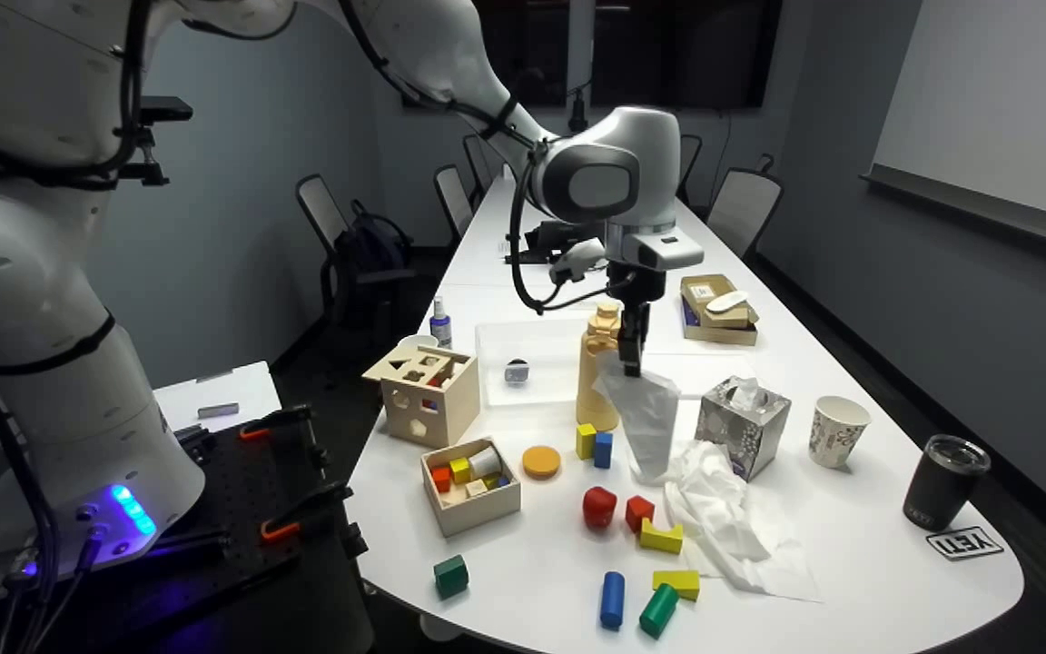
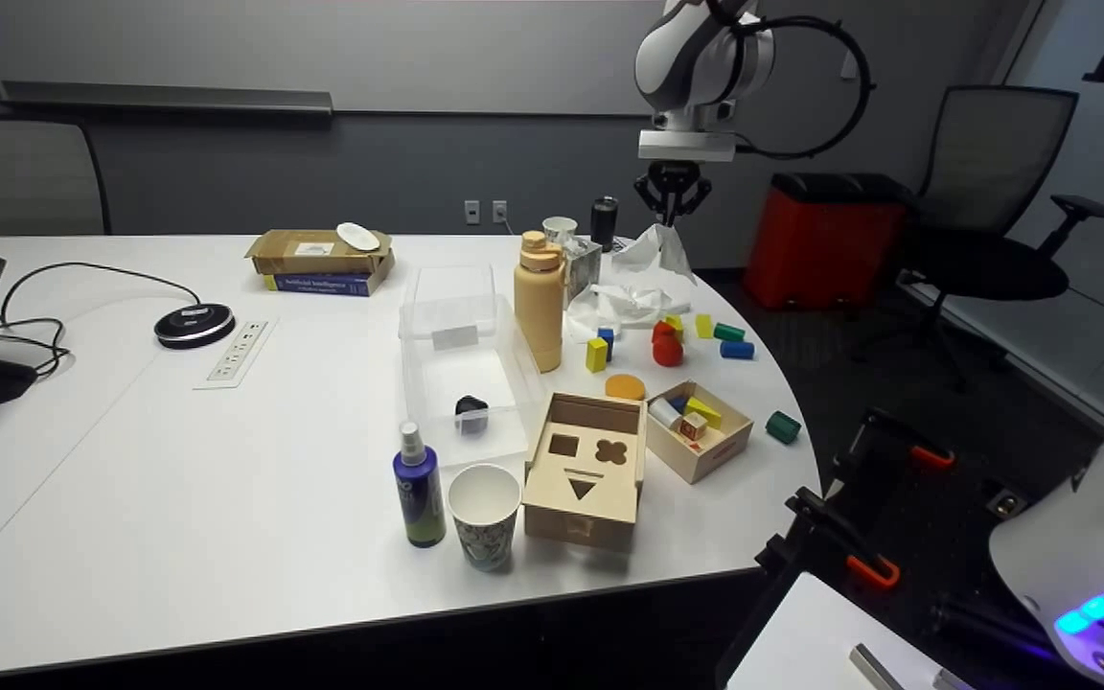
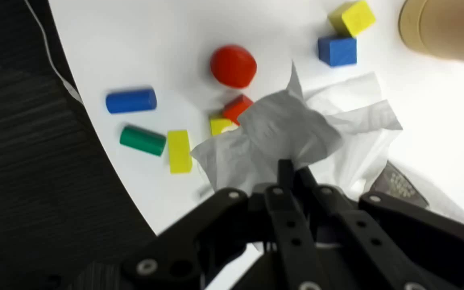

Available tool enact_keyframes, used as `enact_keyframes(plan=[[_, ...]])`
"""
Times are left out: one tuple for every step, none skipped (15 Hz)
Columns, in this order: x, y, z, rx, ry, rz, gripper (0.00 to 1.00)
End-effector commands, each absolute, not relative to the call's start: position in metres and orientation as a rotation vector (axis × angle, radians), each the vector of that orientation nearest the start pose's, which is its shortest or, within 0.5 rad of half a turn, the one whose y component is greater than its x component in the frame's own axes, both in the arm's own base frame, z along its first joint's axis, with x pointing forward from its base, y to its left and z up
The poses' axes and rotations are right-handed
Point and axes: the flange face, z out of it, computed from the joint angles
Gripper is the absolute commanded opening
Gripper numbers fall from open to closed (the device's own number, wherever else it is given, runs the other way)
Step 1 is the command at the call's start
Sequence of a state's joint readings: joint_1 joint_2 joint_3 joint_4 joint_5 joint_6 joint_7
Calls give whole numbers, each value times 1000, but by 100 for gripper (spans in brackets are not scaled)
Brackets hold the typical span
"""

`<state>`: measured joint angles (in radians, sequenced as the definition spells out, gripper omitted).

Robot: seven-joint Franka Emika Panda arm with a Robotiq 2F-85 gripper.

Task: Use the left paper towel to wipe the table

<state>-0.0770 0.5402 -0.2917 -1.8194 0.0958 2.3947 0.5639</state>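
My gripper (image 1: 632, 368) is shut on a white paper towel (image 1: 648, 418), which hangs from the fingertips above the white table (image 1: 877, 590). In an exterior view the gripper (image 2: 669, 218) and the held paper towel (image 2: 655, 251) are near the table's rounded end. I cannot tell whether its lower edge touches the table. In the wrist view the closed fingertips (image 3: 292, 165) pinch the greyish, shaded towel (image 3: 280, 129), which hides part of the table and blocks. A second crumpled white paper towel (image 1: 727, 527) lies on the table beside and below the held one.
A tissue box (image 1: 741, 422), a paper cup (image 1: 838, 431) and a black tumbler (image 1: 941, 486) stand to one side. A tan bottle (image 1: 603, 363) stands close behind the gripper. Coloured blocks, including a red one (image 1: 599, 507), lie in front. A wooden box (image 1: 473, 518) holds several blocks.
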Motion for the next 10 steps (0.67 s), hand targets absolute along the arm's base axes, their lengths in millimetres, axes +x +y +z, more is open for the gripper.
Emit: enact_keyframes(plan=[[655,-257,228,-2837,1467,-334,1],[663,-264,221,-2837,1468,-388,1],[671,-269,213,-2832,1473,-441,1],[680,-273,207,-2831,1473,-492,1],[690,-276,201,-2832,1469,-550,1],[697,-278,196,-2828,1463,-599,1],[706,-279,190,-2831,1447,-653,1],[713,-280,183,-2826,1445,-666,1],[718,-280,177,-2826,1440,-680,1],[720,-281,170,-2834,1448,-669,1]])
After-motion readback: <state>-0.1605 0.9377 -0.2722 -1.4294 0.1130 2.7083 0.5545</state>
